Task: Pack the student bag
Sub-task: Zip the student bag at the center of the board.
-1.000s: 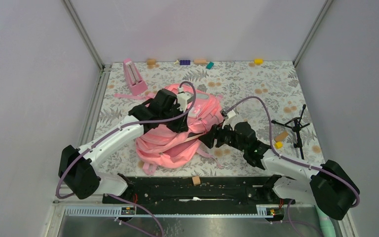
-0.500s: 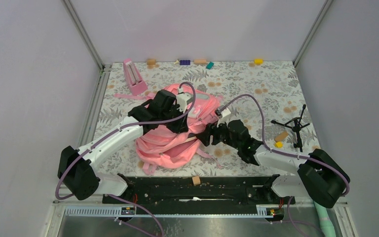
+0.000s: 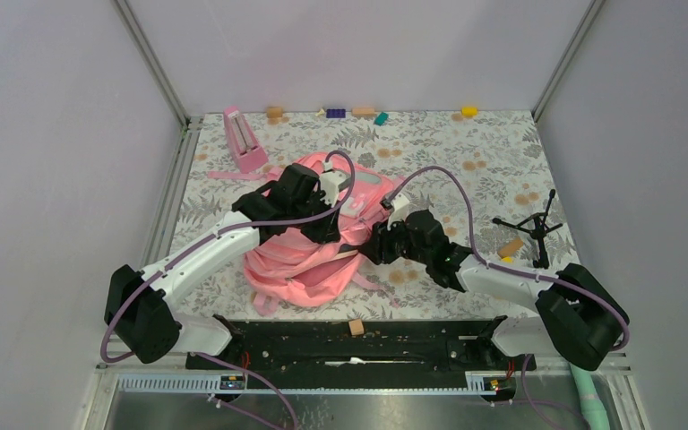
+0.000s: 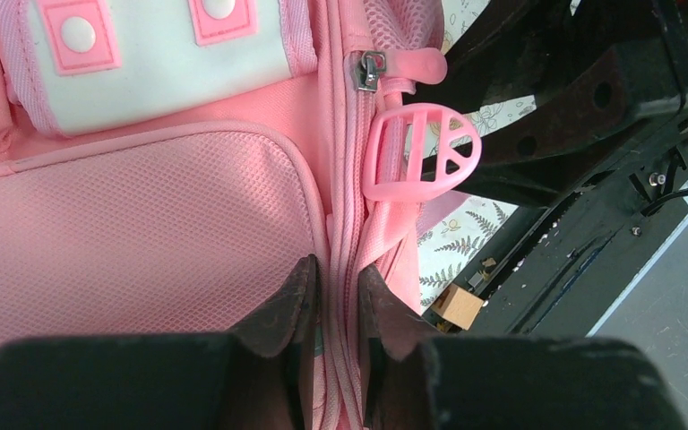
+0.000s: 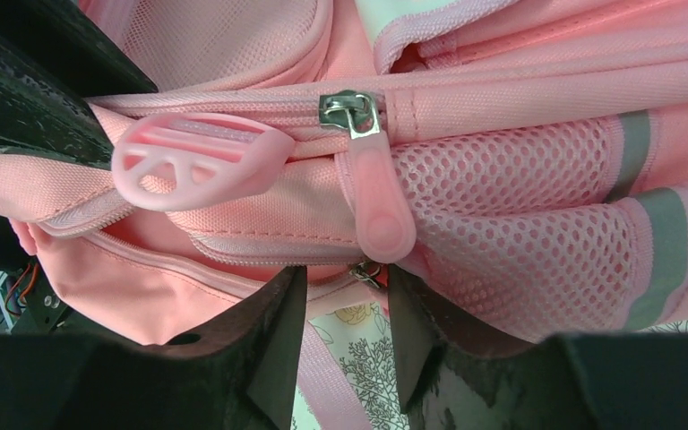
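Student bag (image 3: 313,264), soft and pink, lies slumped in the middle of the leaf-print worktop (image 3: 484,152). Narrow and nearly closed, the left end effector (image 4: 339,269) pinches the bag's zip seam. At the bag's side the right end effector (image 5: 345,282) stands partly apart. A flat pink pull tab (image 5: 374,210) hangs at its gap, ungripped, with a ring-shaped pull (image 5: 199,161) beside it. Across the bag's top lies the left arm (image 3: 215,244). Behind stands a pink metronome (image 3: 244,139). Small blocks (image 3: 364,111) line the far edge, and a black tripod (image 3: 537,228) sits to the right.
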Motion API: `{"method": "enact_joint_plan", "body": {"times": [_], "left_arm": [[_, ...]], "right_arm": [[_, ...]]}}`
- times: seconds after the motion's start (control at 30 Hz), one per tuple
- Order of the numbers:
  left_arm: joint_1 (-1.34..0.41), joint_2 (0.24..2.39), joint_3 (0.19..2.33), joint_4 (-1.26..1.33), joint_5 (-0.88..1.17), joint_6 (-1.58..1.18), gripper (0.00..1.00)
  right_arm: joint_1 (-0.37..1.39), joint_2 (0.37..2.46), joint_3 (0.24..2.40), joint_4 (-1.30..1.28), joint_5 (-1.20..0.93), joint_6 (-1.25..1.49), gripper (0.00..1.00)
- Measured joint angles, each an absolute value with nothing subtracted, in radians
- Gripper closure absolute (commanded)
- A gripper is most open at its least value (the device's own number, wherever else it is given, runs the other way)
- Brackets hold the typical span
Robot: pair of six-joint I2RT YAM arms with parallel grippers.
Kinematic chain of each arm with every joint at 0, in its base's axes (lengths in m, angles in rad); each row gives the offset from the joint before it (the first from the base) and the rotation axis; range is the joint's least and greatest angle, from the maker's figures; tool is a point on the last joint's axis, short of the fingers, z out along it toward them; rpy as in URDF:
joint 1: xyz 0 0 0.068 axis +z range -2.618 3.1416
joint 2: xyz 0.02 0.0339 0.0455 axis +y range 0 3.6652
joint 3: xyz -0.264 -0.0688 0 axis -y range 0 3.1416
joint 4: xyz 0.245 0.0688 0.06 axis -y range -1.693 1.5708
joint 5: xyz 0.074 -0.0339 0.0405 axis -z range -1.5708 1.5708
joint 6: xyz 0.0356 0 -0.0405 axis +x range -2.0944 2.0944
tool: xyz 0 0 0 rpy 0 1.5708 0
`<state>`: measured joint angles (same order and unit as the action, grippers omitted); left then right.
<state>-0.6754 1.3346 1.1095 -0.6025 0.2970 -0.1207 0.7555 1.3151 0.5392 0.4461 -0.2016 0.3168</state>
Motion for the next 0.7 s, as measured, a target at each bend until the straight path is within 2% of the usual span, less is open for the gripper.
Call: {"method": "enact_joint_plan", "body": {"times": [0.1,0.27,0.43,0.7], "left_arm": [[-0.675,1.335,1.11,-0.605,0.3,-0.12,1.0],[-0.675,1.335,1.11,-0.605,0.302,-0.118,1.0],[-0.675,1.334,1.108,-0.606,0.303,-0.115,1.0],[-0.675,1.332,1.097,-0.599,0.31,-0.115,1.0]], "right_arm": [[0.756,1.306,0.539,0.425,-0.199,0.321,0.68],[0.756,1.306,0.539,0.406,-0.199,0.339,0.79],[0.757,1.306,0.538,0.405,-0.21,0.365,1.0],[0.757,1.303,0.535,0.392,-0.215,0.373,1.0]]}}
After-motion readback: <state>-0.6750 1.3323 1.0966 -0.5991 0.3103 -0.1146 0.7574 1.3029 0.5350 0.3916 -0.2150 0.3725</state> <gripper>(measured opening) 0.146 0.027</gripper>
